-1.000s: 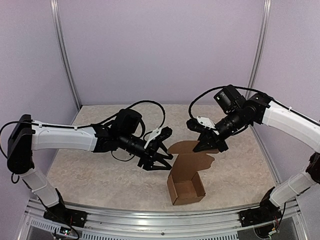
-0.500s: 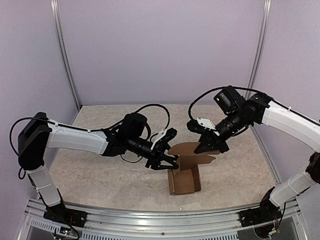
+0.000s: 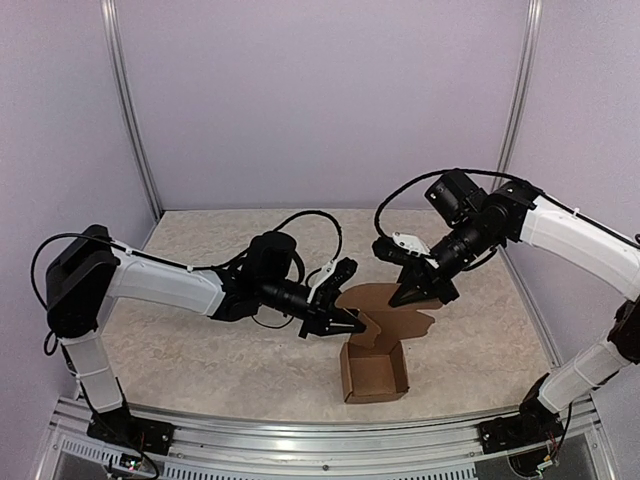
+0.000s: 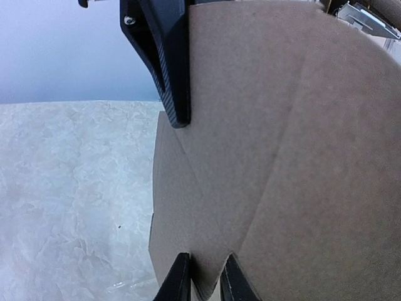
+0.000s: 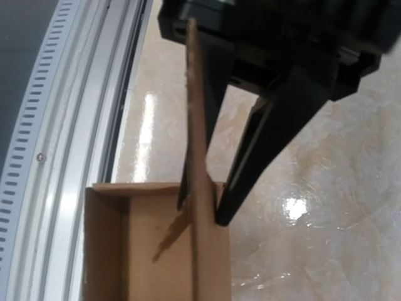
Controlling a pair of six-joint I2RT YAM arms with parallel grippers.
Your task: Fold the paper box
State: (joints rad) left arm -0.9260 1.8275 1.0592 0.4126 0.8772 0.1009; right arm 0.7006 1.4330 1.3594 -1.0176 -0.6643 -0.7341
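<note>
Brown cardboard, the paper box (image 3: pixel 373 372) sits open-topped on the table (image 3: pixel 200 345), near its front edge. My right gripper (image 3: pixel 420 296) pinches the raised flap. My left gripper (image 3: pixel 354 300) is nearly closed against that flap's face.

A plain brown cardboard box (image 3: pixel 373 376) stands open-topped on the mottled beige table (image 3: pixel 200 350), rounded flaps spread out behind it. The left black gripper (image 3: pixel 352 300), fingers nearly closed, meets the flaps' left edge; the right black gripper (image 3: pixel 418 292) holds their far side
</note>
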